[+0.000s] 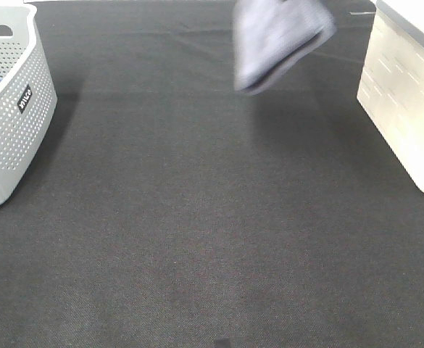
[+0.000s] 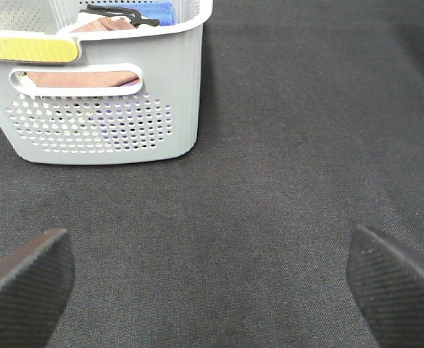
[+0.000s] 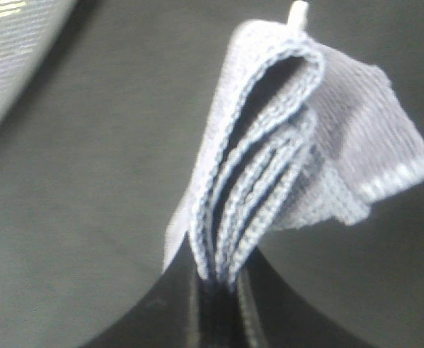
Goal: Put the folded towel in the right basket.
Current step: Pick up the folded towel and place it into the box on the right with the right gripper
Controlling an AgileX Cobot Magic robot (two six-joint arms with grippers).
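We see a blue-grey towel (image 1: 280,40), a grey basket (image 1: 12,123) dotted with holes, a cream basket (image 1: 407,101) and a black woven tablecloth (image 1: 212,239).

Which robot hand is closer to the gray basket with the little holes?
Left. The left gripper hangs open, close in front of the gray basket. The right gripper holds the folded towel far off, nearer the cream basket.

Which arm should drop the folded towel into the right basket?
Right. The right gripper pinches the folded grey towel aloft near the cream plastic basket; the left gripper hangs open by the grey perforated basket.
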